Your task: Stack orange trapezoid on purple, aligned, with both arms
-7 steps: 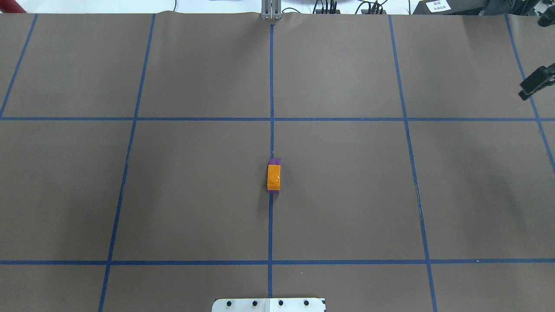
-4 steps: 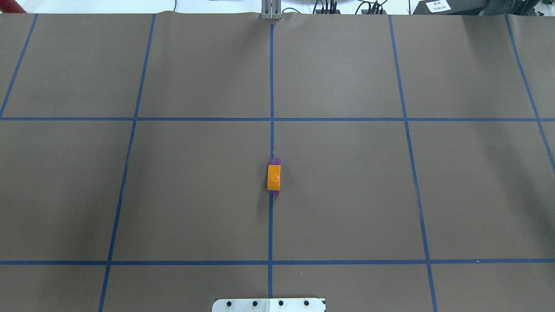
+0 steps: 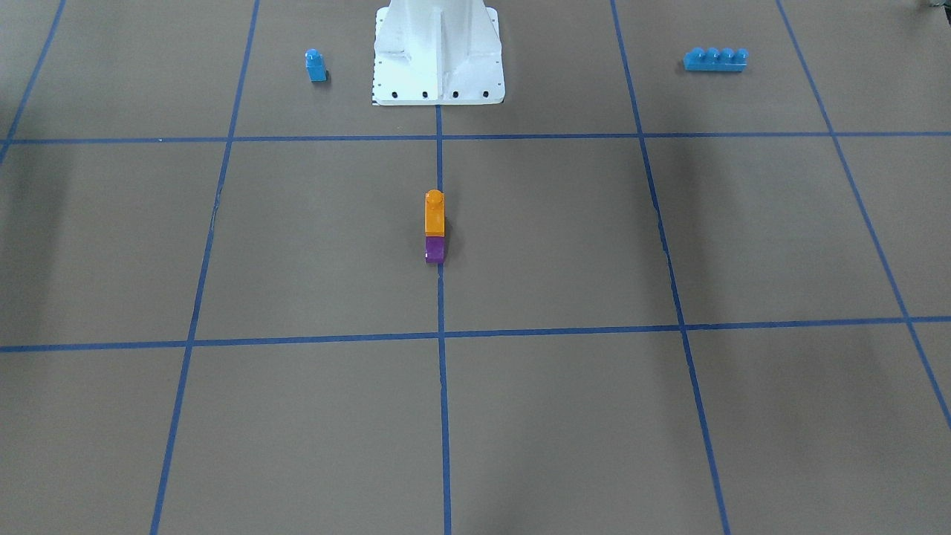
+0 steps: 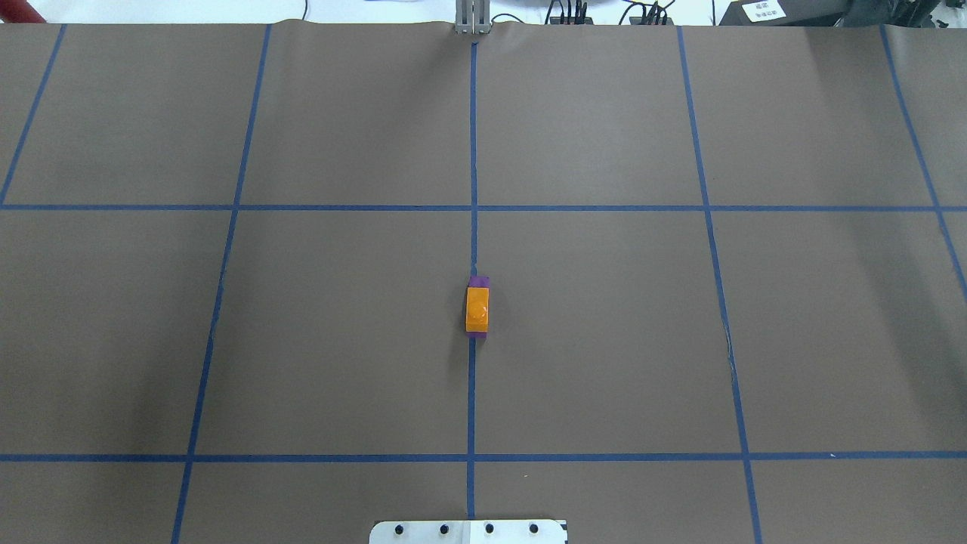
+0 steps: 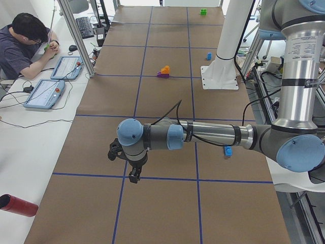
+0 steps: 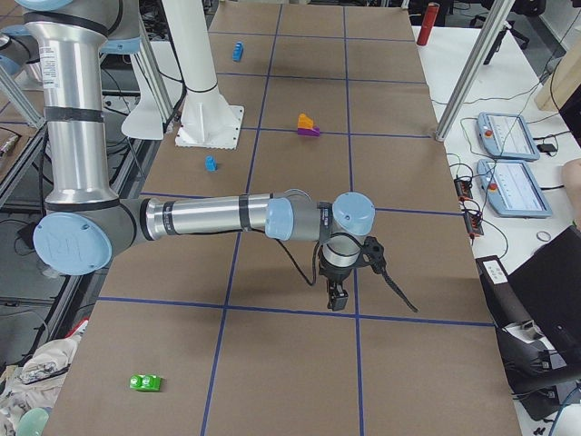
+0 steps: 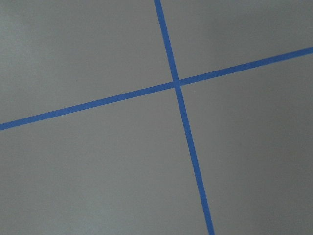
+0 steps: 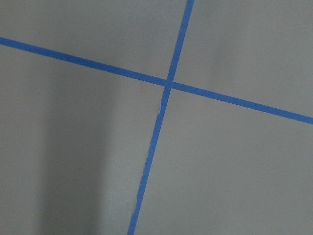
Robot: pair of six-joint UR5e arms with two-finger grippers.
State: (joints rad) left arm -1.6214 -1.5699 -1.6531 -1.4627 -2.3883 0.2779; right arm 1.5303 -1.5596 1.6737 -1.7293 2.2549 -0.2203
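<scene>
The orange trapezoid [image 4: 477,310] sits on top of the purple block [image 4: 478,282] at the table's middle, on the centre tape line. In the front-facing view the orange block [image 3: 435,215] stands above the purple one [image 3: 435,250]. No gripper touches the stack. My left gripper [image 5: 133,175] hangs over the table far from the stack, toward its left end, and shows only in the exterior left view. My right gripper [image 6: 336,298] hangs toward the right end and shows only in the exterior right view. I cannot tell whether either is open or shut. Both wrist views show only bare paper and tape.
A small blue single-stud block [image 3: 315,65] and a long blue brick [image 3: 715,59] lie on either side of the white pedestal [image 3: 438,52]. A green block [image 6: 145,382] lies at the right end. A red cylinder [image 5: 18,205] and a seated person [image 5: 28,40] are beside the table.
The right gripper, at the overhead view's right edge one second ago, has left that view. The stacked blocks have not moved.
</scene>
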